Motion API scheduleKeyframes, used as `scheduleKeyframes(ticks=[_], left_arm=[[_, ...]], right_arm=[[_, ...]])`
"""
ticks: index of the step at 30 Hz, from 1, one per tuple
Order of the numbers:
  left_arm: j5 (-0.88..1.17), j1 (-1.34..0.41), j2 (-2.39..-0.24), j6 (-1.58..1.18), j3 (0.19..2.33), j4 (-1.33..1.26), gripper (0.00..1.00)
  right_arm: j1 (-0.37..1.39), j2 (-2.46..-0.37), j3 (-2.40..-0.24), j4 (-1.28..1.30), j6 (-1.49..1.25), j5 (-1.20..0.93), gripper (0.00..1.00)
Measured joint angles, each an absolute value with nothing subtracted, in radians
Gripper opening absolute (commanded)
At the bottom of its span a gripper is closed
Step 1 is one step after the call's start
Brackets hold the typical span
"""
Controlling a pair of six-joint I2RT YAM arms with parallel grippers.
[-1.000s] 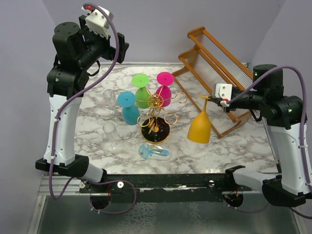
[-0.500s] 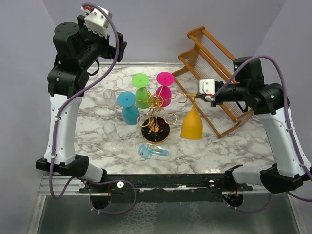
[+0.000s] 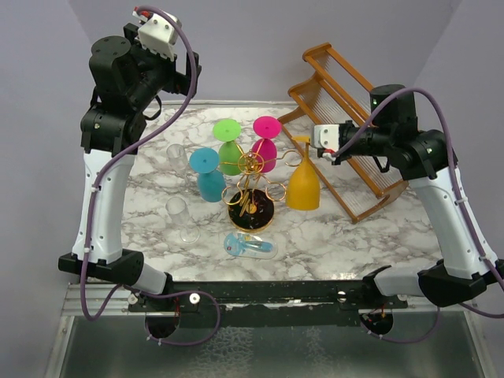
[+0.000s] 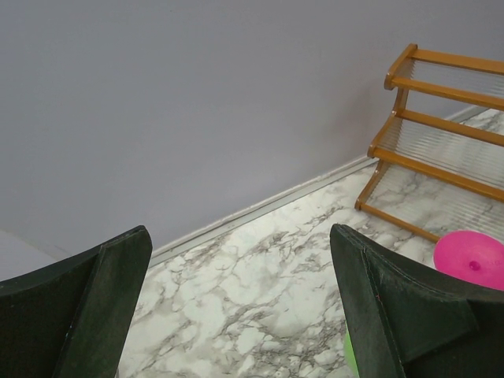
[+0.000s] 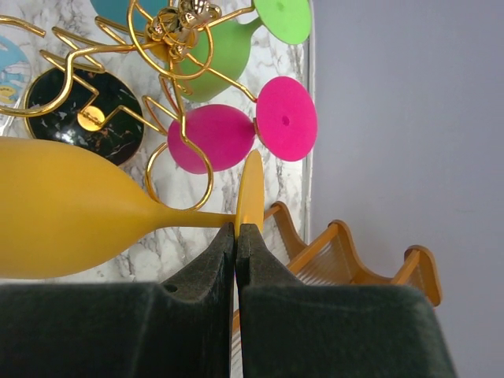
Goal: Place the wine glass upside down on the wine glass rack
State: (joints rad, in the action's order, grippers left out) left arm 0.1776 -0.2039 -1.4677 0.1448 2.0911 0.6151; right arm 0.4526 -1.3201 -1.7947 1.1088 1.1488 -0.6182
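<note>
Two arms bolted at the near edge of a marble table (image 3: 370, 236). Clenched tight on the yellow wine glass (image 3: 302, 189), the right gripper (image 5: 237, 228): black fingers pressed together, pinching the rim of the glass's round foot edge-on. Glass held upside down, foot up and bowl hanging below, stem roughly upright in the top view. Position of the glass: just to the right of the wine glass rack (image 3: 251, 164), bowl beside the rack's round black base and apart from it, stem close to one of the gold ring arms on the rack's right side. Impossible to tell from either view whether stem and ring touch, or whether the stem sits inside the loop. Already hanging foot-up on the rack: a teal glass (image 3: 209, 179), a green glass (image 3: 229, 151) and a pink glass (image 3: 265, 151). Lying just in front of the base, a small clear and blue item (image 3: 250, 246). Standing to the left of the rack, two clear glasses (image 3: 176, 157). Behind the right arm, a brown wooden rack (image 3: 346, 102). High above the table's far left corner, the left gripper (image 4: 238, 233), released, fingers spread wide with nothing between them, facing the grey wall and the table's back edge.
</note>
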Motion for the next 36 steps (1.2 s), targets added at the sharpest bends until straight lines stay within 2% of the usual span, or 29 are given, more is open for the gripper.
scheduleKeyframes(ticks=[36], left_arm=[[0.144,-0.198,-1.449,0.162,2.022,0.561,0.99]], right_arm=[[0.466,-1.269,-1.585,0.908,1.304,-0.821,0.01]])
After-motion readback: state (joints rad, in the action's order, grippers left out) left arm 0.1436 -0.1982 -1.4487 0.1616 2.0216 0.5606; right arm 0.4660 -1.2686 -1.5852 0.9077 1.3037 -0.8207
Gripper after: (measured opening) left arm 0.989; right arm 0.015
